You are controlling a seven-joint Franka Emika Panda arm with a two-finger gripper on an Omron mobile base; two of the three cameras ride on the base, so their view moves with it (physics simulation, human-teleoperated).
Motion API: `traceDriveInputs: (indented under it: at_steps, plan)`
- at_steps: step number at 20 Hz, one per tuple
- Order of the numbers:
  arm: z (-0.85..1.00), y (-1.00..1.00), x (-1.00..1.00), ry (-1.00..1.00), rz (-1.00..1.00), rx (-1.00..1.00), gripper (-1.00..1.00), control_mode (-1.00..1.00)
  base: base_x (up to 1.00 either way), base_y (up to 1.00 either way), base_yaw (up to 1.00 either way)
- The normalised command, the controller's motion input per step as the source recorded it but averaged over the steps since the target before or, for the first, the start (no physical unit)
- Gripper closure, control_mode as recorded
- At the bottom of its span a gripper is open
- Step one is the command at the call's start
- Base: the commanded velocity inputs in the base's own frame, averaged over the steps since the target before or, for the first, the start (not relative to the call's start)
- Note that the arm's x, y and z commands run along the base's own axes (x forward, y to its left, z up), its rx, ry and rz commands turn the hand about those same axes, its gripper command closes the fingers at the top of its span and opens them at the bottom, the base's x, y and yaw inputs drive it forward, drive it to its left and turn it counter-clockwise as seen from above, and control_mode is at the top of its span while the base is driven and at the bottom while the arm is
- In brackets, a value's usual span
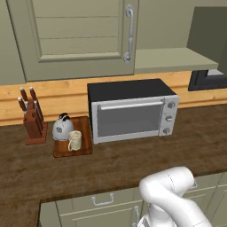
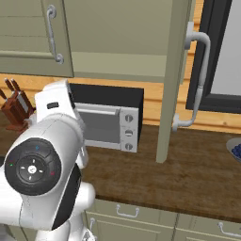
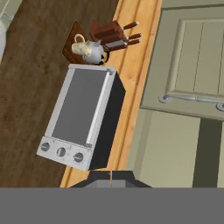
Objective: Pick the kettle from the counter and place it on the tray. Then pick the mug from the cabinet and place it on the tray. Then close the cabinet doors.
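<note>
The silver-grey kettle and the cream mug stand side by side on the reddish-brown tray, on the dark wood counter left of the microwave. From above, the hand view shows the same kettle, mug and tray. The left cabinet door is closed. The right cabinet door stands open, edge-on, baring the pale shelf. My gripper is shut with nothing in it, high above the microwave and in front of the open cabinet.
A silver microwave sits mid-counter under the cabinet. A wooden knife block stands left of the tray. A dark-framed window lies behind the open door. A bowl is at the far right. Drawers run below the counter.
</note>
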Motion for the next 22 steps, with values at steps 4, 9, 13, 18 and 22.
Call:
traceDriveInputs:
  at_steps: [4,9,13,18,22]
  plan:
    - [-0.38,-0.54,-0.02,-0.14,0.00,0.00,1.00,-1.00,0.00,0.00,0.00]
    - [-0.33,-0.75,-0.07,-0.16,-0.02,0.05,1.00,-1.00,0.00,0.00,0.00]
    - [-0.16,-0.90,-0.23,-0.12,-0.02,0.07,1.00,-1.00,0.00,0.00,0.00]
    - [-0.09,-0.86,-0.12,-0.08,-0.03,0.06,1.00,-1.00,0.00,0.00,0.00]
    - [-0.13,-0.84,0.00,0.00,0.00,0.02,1.00,-1.00,0.00,0.00,0.00]
